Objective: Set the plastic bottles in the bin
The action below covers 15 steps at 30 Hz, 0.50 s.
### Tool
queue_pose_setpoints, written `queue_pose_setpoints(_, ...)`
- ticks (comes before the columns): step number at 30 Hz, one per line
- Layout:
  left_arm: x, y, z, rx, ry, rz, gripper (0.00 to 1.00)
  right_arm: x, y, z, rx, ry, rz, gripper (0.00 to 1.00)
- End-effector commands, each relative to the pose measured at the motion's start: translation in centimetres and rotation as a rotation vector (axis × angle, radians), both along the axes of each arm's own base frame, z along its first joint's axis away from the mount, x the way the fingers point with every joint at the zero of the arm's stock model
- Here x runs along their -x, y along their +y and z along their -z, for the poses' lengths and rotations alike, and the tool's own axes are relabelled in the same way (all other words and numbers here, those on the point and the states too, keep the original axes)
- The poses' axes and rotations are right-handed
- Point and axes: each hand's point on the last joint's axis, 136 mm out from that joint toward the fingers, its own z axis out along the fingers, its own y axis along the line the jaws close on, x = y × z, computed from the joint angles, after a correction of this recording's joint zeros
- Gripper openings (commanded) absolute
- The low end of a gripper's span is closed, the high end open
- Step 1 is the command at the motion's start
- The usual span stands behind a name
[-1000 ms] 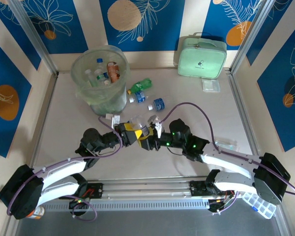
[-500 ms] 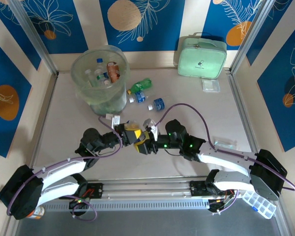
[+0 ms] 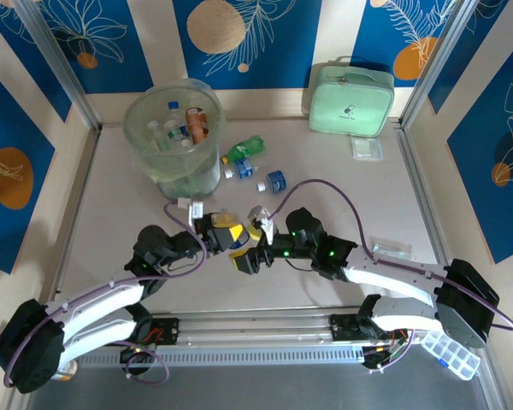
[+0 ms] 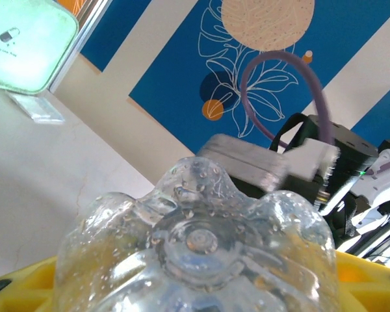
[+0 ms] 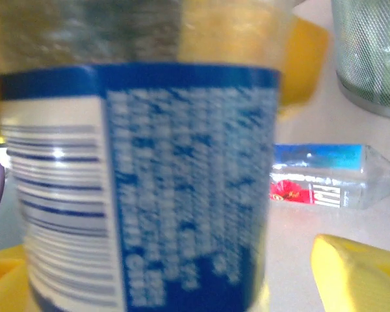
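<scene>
Just let go with the right gripper (image 3: 250,246): clamped a second ago, now spread wide, one yellow finger (image 5: 357,273) standing clear of the label. Closed the left gripper (image 3: 227,232) meanwhile, now narrowed around the bottle (image 4: 201,253) and holding it by the lower end. Means handover done; leaves only the carry to the bin (image 3: 185,176), at back left, already holding several. Looks clear, dimpled at the base, beaded with droplets, wrapped in a blue and white label. Sits between both grippers, near the front middle of the table (image 3: 427,188)
</scene>
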Motion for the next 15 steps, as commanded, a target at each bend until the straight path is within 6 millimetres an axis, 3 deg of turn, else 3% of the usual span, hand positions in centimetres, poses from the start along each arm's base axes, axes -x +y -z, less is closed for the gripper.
queue_pose_setpoints(1, -0.4, 0.8, -0.9, -0.009, -0.051, -0.07, 0.5, -0.3, -0.3, -1.1, -0.006, -0.045, 0.036, 0.99)
queue_pose_setpoints(4, -1.3, 2.3, -1.1, -0.055, -0.047, -0.178, 0.48, -0.3, -0.8, -1.9, -0.03, -0.09, 0.066, 1.0)
queue_pose_setpoints(8, -3.0, 6.5, -1.9, -0.165, -0.002, -0.441, 0.44, -0.1, -1.8, -3.4, -0.077, -0.159, 0.127, 1.0)
queue_pose_setpoints(12, -4.2, 10.8, -4.1, -0.248, 0.047, -0.67, 0.39, -0.6, -2.9, -4.1, -0.099, -0.201, 0.205, 0.99)
queue_pose_setpoints(15, -5.3, 12.4, -6.5, -0.292, 0.068, -0.776, 0.38, -1.7, -3.6, -3.9, -0.087, -0.203, 0.287, 0.99)
